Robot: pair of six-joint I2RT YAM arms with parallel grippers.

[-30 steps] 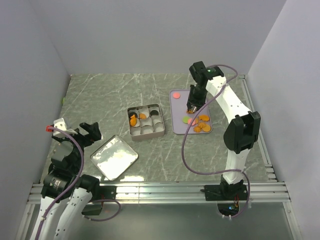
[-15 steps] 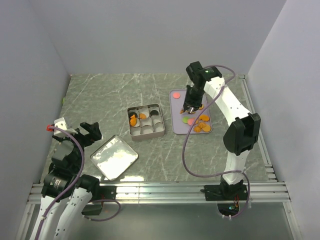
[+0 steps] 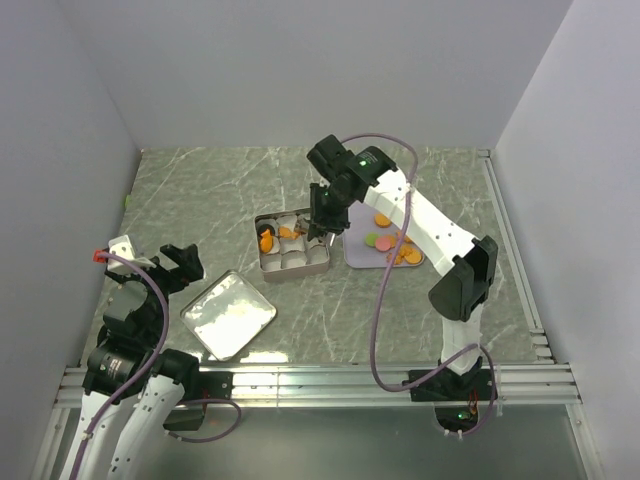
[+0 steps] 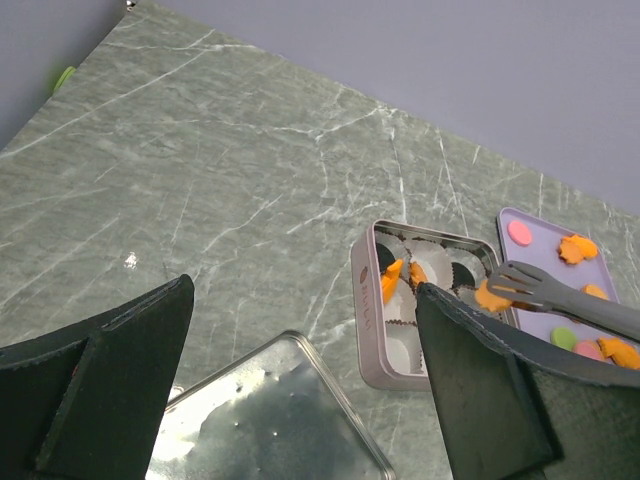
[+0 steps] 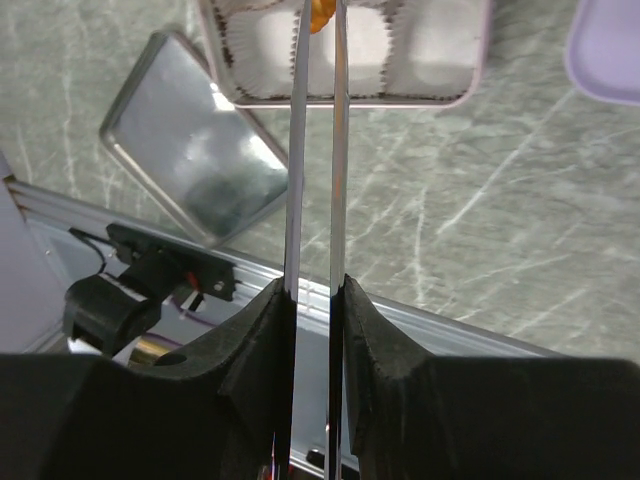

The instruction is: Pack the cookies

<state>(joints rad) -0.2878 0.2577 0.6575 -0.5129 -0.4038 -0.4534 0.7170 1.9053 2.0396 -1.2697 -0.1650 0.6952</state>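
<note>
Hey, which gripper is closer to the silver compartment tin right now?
Right. The right gripper, holding tongs, hangs over the tin's far right corner. The left gripper is open, well off to the tin's near left, beside the lid.

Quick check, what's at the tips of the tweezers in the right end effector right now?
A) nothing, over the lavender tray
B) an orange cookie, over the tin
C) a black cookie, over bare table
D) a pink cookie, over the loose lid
B: in the right wrist view, the right end effector clamps the tweezers, whose tips pinch an orange cookie above the tin.
</note>
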